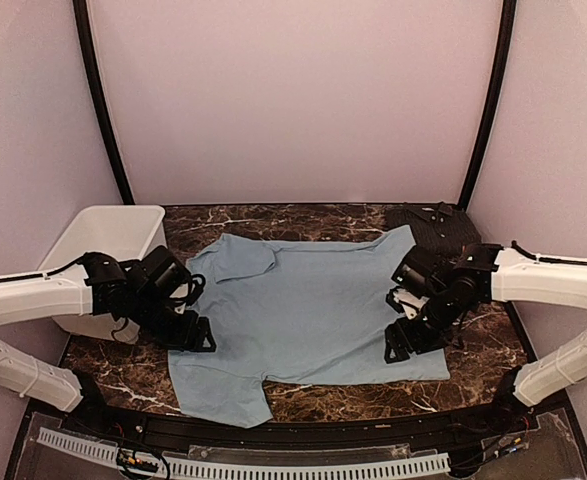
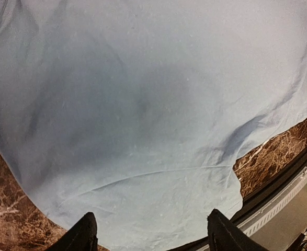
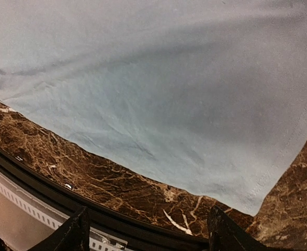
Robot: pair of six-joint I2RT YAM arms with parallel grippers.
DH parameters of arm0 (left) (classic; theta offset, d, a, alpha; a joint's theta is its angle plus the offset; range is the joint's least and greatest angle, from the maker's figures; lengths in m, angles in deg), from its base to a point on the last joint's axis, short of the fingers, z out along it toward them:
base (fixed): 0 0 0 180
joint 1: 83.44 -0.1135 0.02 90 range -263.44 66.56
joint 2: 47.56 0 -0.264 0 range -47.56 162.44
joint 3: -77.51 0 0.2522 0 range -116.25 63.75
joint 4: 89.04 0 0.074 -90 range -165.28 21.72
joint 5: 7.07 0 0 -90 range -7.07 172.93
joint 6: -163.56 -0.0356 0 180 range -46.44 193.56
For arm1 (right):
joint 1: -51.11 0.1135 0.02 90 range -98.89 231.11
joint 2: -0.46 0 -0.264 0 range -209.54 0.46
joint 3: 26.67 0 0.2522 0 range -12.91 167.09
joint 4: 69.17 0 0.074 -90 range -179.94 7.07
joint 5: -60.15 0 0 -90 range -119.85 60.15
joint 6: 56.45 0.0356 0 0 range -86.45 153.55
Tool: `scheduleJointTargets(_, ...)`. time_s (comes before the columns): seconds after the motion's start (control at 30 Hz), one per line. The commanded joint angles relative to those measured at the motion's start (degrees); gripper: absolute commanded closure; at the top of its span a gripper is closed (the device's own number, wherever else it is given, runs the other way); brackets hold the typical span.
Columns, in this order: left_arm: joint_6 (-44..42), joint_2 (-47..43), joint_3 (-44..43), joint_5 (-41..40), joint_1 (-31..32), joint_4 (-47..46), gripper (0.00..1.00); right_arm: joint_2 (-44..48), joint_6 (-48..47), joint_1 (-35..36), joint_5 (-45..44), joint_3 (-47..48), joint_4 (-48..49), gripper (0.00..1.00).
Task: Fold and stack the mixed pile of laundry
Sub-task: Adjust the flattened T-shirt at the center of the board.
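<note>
The light blue T-shirt (image 1: 308, 310) lies flat on the table (image 1: 483, 352), long axis 9 to 3 o'clock, with the left gripper (image 1: 195, 338) at its 9 o'clock neck end and the right gripper (image 1: 401, 345) at its 3 o'clock hem, both wide apart and empty.

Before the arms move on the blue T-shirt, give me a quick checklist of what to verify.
1. Light blue T-shirt spread flat on table: ok.
2. Left tool open, empty, over shirt's left edge: ok.
3. Right tool open, empty, by its near right corner: ok.
4. Black shirt clear of T-shirt: cannot tell; they meet far right.
5. White bin off the cloth: ok.
</note>
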Motion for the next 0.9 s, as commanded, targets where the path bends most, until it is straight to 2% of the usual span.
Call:
scheduleJointTargets(0.0, 5.64, -3.38, 2.65, 1.93, 0.31, 3.10, 0.29, -1.66, 5.95, 2.87, -9.11, 3.07, -12.82, 0.28)
scheduleJointTargets(0.23, 6.52, -2.24, 2.17, 2.80, 0.29, 1.91, 0.29, -6.13, 13.64, 8.96, -14.57, 4.39, -23.81, 0.35)
scheduleJointTargets(0.3, 6.55, -1.78, 2.11, 3.15, 0.33, 1.12, 0.29, -7.96, 14.04, 9.14, -15.16, 4.11, -23.98, 0.38)
scheduleJointTargets(0.57, 4.93, -0.04, -0.44, 3.59, 0.31, 0.38, 0.29, -17.96, 13.55, 8.79, -18.51, 4.55, -22.52, 0.60)
scheduleJointTargets(0.87, 7.02, -1.39, 1.51, 1.73, 0.23, -0.03, 0.29, -19.75, 11.45, 6.77, -18.27, 4.87, -21.62, 0.60)
